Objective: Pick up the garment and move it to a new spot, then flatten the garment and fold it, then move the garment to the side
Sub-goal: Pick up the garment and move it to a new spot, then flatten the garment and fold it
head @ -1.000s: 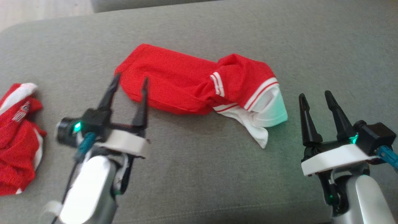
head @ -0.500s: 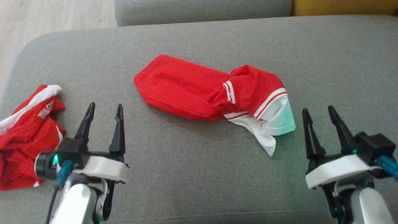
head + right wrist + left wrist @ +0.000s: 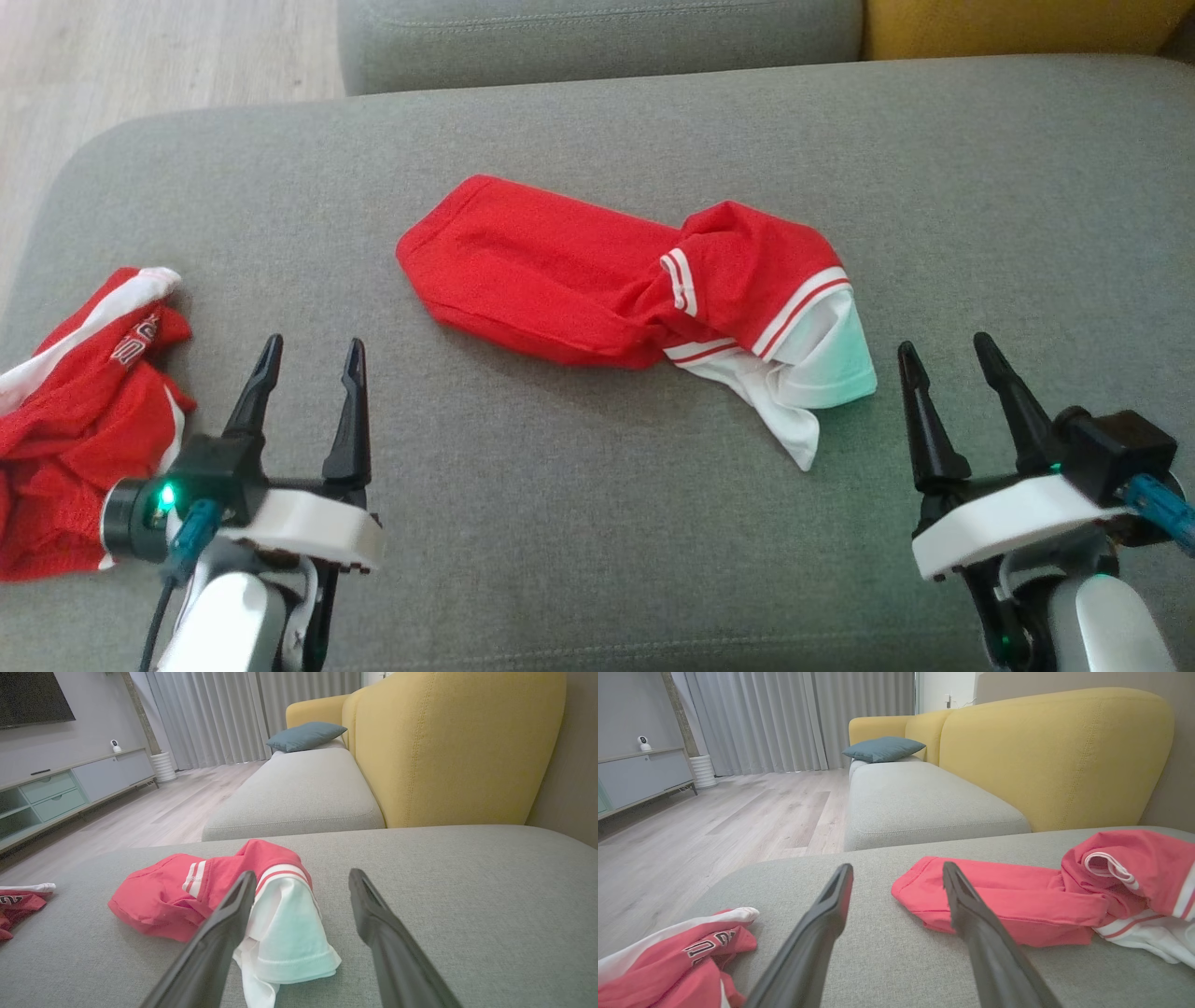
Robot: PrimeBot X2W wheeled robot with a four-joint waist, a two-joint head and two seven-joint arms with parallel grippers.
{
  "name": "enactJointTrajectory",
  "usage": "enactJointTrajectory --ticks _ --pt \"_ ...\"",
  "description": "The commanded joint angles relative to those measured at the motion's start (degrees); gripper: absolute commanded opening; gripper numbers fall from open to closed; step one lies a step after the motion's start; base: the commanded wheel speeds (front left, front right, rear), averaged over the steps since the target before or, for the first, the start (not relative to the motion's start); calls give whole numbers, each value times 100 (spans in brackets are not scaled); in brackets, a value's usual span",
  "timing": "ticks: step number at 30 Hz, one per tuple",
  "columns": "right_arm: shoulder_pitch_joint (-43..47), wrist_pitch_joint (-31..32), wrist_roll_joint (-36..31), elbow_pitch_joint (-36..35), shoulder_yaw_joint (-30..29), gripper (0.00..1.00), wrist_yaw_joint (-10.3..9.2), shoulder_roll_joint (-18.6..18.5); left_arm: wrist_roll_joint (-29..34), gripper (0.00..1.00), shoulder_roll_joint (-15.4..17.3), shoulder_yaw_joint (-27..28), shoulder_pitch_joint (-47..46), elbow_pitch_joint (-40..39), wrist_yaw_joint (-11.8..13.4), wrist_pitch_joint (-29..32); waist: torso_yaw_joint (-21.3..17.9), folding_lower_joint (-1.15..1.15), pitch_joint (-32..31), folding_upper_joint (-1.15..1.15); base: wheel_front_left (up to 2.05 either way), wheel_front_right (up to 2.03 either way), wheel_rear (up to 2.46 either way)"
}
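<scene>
The garment [image 3: 560, 280], red with white striped trim and a white part at its right end, lies bunched in a long roll in the middle of the grey cushion [image 3: 597, 523]. My left gripper [image 3: 314, 343] hovers open at the lower left, apart from the garment's left end. My right gripper [image 3: 943, 343] is open at the lower right, just off the white end. In the left wrist view the garment [image 3: 1017, 896] lies ahead and to the right of my open left gripper [image 3: 897, 867]. In the right wrist view the garment [image 3: 163, 896] lies left of my open right gripper [image 3: 303, 873].
A second red and white garment [image 3: 75, 420] lies crumpled at the cushion's left edge, close to my left gripper. Beyond the cushion are another grey seat [image 3: 597, 37] and a yellow sofa back [image 3: 1018, 23]. Wooden floor [image 3: 140, 56] lies off the left edge.
My left gripper has drawn back from the garment's left end toward the lower left. The head camera has shifted, showing more of the far seat. The right gripper and garment stay put.
</scene>
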Motion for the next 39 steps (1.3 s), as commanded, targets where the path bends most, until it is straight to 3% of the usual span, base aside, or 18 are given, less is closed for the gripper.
enactJointTrajectory --ticks 1,22,38,39 --pt "-71 5 -34 -236 151 100 22 -24 -65 100 142 249 -161 -153 15 -44 6 0 11 0 0 0 0" --pt "-169 246 -147 90 422 100 22 -24 -61 100 130 140 -373 -177 48 -43 77 0 331 0 0 0 0" --pt "-1252 451 -303 971 485 100 22 -151 34 100 -11 24 -859 -133 83 -44 239 0 951 0 0 0 0" --pt "-1286 476 -303 1019 463 65 22 -158 41 100 -19 21 -876 -131 84 -44 246 0 963 0 0 0 0"
